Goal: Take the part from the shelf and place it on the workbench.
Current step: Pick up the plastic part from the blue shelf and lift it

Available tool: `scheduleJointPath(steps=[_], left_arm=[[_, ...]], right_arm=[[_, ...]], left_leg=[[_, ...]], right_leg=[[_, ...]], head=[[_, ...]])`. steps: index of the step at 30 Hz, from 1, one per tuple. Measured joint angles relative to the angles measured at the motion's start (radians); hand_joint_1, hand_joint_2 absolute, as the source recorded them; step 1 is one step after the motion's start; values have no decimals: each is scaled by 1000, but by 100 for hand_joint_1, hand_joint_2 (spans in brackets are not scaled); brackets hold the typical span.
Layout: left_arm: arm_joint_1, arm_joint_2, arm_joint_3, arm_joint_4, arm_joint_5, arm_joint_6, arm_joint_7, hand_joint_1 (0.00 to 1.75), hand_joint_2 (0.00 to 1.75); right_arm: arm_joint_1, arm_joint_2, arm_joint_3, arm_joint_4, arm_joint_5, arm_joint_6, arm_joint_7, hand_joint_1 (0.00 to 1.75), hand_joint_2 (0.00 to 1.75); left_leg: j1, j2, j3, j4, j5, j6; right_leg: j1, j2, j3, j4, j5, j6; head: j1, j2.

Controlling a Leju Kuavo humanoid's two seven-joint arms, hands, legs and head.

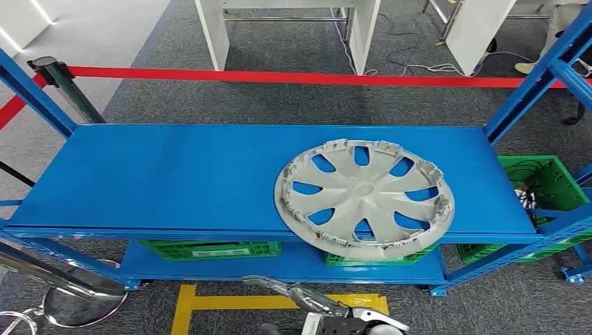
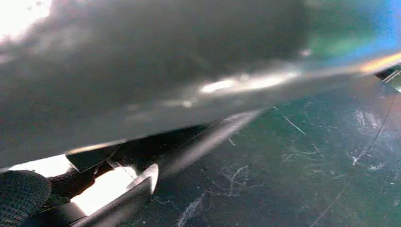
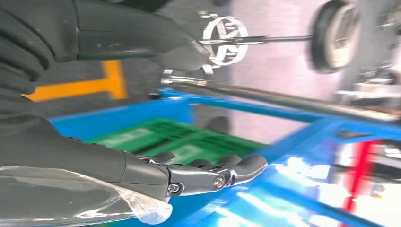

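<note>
My right hand [image 3: 142, 142], fingers spread and empty, hangs low at six o'clock below the wheel cover [image 1: 364, 199], which lies flat at the shelf's [image 1: 153, 174] front-right edge; my left hand's state I cannot tell.

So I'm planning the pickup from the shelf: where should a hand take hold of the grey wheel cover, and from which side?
Probably the near rim of the wheel cover, approached from the robot's side. It lies flat on the blue shelf with its near edge overhanging the front lip, so fingers could slip under there. The spoke openings offer a second hold.
</note>
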Motion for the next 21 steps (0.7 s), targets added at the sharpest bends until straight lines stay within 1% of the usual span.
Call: scheduleJointPath(steps=[3,9,11,13,16,21], left_arm=[[-1,0,-3,0,1,0,-1,0,0],[-2,-1,-18,0,2,0,-15,0,0],[-2,-1,-20,0,4,0,-19,0,0],[-2,-1,-19,0,8,1,-23,0,0],[-1,-1,-19,0,14,1,-29,0,0],[-1,-1,-19,0,14,1,-30,0,0]], right_arm=[[3,-5,14,-36,-3,-2,-4,0,175],[5,-40,66,-193,-29,-15,-38,0,175],[7,-54,68,-236,-21,-50,-51,0,175],[9,-63,65,-267,3,-108,-61,0,175],[9,-69,61,-284,25,-155,-65,0,175],[9,-70,61,-285,28,-160,-65,0,175]], left_leg=[[0,0,0,0,0,0],[0,0,0,0,0,0],[0,-1,0,0,0,0],[0,0,0,0,0,0],[0,0,0,0,0,0],[0,0,0,0,0,0]], right_leg=[[0,0,0,0,0,0],[0,-1,0,0,0,0],[0,-1,0,0,0,0],[0,0,0,0,0,0],[0,0,0,0,0,0],[0,0,0,0,0,0]], head=[[0,0],[0,0],[0,0],[0,0],[-1,0],[-1,0]])
